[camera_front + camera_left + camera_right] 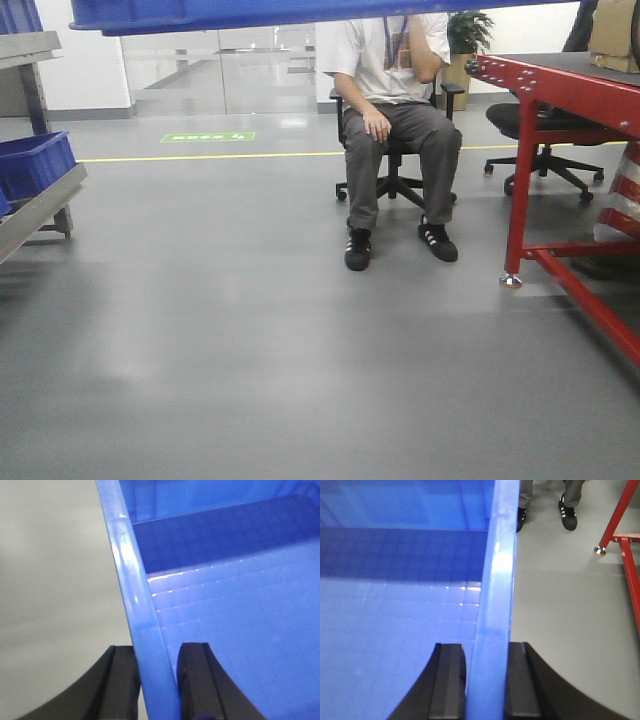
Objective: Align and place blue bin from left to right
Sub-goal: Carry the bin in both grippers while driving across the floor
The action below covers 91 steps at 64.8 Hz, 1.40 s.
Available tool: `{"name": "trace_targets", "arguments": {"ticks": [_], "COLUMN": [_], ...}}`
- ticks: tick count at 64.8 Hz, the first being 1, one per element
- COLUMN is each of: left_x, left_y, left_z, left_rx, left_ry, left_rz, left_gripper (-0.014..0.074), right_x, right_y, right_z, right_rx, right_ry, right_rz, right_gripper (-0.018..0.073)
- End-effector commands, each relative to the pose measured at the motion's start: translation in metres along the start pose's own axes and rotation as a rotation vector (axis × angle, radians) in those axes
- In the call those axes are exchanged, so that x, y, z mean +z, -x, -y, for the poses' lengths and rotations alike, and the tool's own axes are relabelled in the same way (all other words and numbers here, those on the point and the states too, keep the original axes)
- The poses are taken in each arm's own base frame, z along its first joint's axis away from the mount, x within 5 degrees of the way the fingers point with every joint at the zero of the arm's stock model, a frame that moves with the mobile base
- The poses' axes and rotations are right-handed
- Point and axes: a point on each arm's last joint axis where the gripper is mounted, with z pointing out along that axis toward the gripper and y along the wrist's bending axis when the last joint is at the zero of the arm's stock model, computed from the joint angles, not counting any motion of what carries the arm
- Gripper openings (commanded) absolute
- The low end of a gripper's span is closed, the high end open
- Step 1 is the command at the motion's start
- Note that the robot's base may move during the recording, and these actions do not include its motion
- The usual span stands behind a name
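Left jaws clenched on the blue bin (235, 645), one finger either side of its rim (135, 595), lower centre of the left wrist frame. Right jaws same, clamped on the opposite rim (495, 580), lower centre of the right wrist frame. In the front view the bin spans the top edge and looks clear of the grey floor (250, 350), though its support is out of frame. Left edge: metal rack (40, 205) with a darker blue bin (35, 160). Right: red desk (560, 85). Beyond, upper centre: person (395, 110) seated on an office chair (400, 185), with a yellow floor line (200, 157) and a plant (468, 30) further back.
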Motion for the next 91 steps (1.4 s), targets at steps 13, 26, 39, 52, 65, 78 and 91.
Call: {"name": "trace_targets", "arguments": {"ticks": [13, 26, 39, 52, 65, 78, 91], "left_x": [-0.0141, -0.0141, -0.0141, -0.0141, -0.0141, -0.0141, -0.0141], "left_y": [0.0093, 0.0093, 0.0093, 0.0093, 0.0093, 0.0093, 0.0093], "left_z": [0.003, 0.003, 0.003, 0.003, 0.003, 0.003, 0.003], "left_rx": [0.027, 0.027, 0.027, 0.027, 0.027, 0.027, 0.027], "left_ry": [-0.023, -0.023, -0.023, -0.023, -0.023, -0.023, -0.023], "left_rz": [0.099, 0.099, 0.099, 0.099, 0.099, 0.099, 0.099], "left_gripper": [-0.0111, -0.0111, -0.0111, -0.0111, -0.0111, -0.0111, -0.0111], "right_x": [-0.0213, -0.0213, -0.0213, -0.0213, -0.0213, -0.0213, -0.0213], "right_y": [0.0153, 0.0153, 0.0153, 0.0153, 0.0153, 0.0153, 0.0157], "right_z": [-0.0003, -0.0003, -0.0003, -0.0003, -0.0003, -0.0003, -0.0003], "right_rx": [-0.027, -0.027, -0.027, -0.027, -0.027, -0.027, -0.027], "right_ry": [0.0, 0.0, 0.0, 0.0, 0.0, 0.0, 0.0], "right_rz": [0.151, 0.151, 0.151, 0.151, 0.151, 0.151, 0.156], "right_gripper": [-0.0063, -0.0063, -0.0063, -0.0063, -0.0063, -0.0063, -0.0063]}}
